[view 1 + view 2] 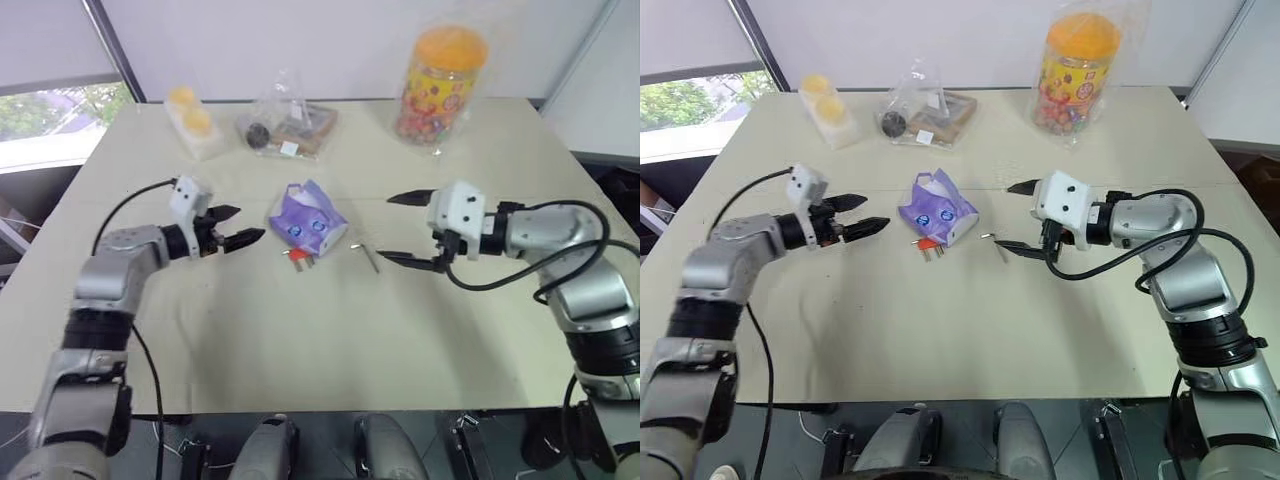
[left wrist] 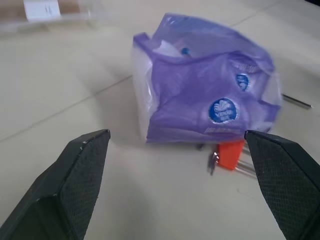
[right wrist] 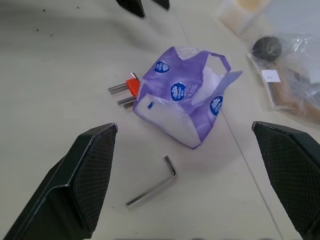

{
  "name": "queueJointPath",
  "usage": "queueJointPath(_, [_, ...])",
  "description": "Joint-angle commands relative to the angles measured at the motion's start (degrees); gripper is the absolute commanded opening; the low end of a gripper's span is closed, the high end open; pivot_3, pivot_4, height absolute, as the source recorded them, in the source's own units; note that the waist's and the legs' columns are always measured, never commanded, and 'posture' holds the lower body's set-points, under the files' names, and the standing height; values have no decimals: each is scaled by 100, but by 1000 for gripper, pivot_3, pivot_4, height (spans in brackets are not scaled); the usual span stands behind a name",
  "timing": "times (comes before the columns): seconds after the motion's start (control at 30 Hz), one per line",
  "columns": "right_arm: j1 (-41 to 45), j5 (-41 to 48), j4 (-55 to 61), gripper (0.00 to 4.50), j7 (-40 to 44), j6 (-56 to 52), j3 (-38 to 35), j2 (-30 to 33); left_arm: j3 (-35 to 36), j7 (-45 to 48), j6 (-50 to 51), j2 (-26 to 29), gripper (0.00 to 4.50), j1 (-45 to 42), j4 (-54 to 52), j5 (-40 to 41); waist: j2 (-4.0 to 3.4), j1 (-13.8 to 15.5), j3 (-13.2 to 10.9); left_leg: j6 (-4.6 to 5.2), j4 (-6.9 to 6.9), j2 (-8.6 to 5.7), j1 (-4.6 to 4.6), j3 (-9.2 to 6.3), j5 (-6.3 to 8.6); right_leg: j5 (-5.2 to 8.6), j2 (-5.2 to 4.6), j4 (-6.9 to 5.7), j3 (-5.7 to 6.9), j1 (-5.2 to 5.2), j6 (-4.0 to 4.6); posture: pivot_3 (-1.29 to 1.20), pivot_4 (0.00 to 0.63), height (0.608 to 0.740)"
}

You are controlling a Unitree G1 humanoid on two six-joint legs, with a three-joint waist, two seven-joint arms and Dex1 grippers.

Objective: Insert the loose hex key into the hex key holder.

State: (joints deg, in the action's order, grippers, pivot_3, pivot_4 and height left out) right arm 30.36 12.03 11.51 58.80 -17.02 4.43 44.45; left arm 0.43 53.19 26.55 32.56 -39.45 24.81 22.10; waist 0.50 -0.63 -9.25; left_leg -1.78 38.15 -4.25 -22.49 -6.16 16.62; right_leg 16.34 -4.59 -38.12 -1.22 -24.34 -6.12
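Two hands hover over the counter (image 1: 300, 350) in the head view, both spread wide and holding nothing. The left hand (image 1: 232, 227) points at the purple packet (image 1: 306, 222), bare counter between them. The right hand (image 1: 407, 229) faces it from the other side, with the key (image 1: 367, 254) lying flat just off its lower finger, apart from it. The holder (image 1: 298, 254) pokes out from under the packet's near edge, partly covered. Beyond both hands stand a candy jar (image 1: 440, 85), a clear bag (image 1: 288, 125) and a yellow-capped tub (image 1: 192, 120), well apart from them.

Left wrist view: the packet sits straight ahead between the fingers (image 2: 75, 180); the holder (image 2: 231, 154) lies by the far finger, its body half hidden.

Right wrist view: the key (image 3: 152, 189) lies between the wide fingers (image 3: 85, 175), the packet (image 3: 185, 102) beyond it.
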Motion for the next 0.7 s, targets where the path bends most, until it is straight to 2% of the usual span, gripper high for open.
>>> queueJointPath(0.03, [-140,-19,381,4500,-193,-33,-105,-5,-70,323,-279,-161,4487,-502,695,-163,1,-18,0,0,0,0,0,0,0,0,0,0,1,0,0,0,150,740])
queueJointPath(0.47, [-608,-60,824,4500,-630,-227,-288,32,-11,445,-830,-919,4487,-1735,3165,-667,3,-11,-1,0,4,-3,-1,2,0,0,6,-5,3,-3,-1,0,150,740])
queueJointPath(0.57, [-618,-55,839,4500,-673,-231,-291,39,43,428,-929,-1014,3682,-1838,3396,-730,3,-11,-1,0,3,-3,-1,1,0,-1,7,-5,4,-3,-1,0,150,740])
queueJointPath(0.7, [-615,-62,841,4500,-744,-224,-284,22,118,375,-1023,-1093,1662,-1906,3593,-775,3,-22,-1,0,3,-3,-1,1,0,-1,7,-6,4,-3,-1,0,150,740])
